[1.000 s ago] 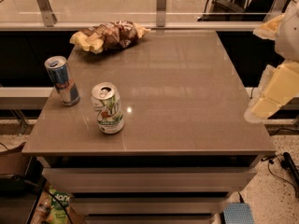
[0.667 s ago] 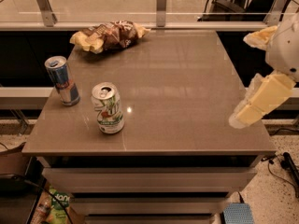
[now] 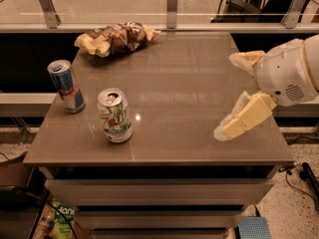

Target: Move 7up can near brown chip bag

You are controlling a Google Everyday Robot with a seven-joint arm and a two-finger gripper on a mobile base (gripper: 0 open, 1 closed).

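Hovering hand (image 3: 226,96): out over the right side of the desk (image 3: 199,83), fingers spread wide, released, gripping nothing.
7up can (image 3: 115,115): standing upright near the front left of the desk, silver top up, well apart from the hand.
brown chip bag (image 3: 115,38): lying crumpled at the back left edge, well apart from the 7up can.
slim blue can (image 3: 66,85): upright at the left edge, near the 7up can but not touching it.
white arm housing (image 3: 291,73): reaching in from the right, just behind the hand.
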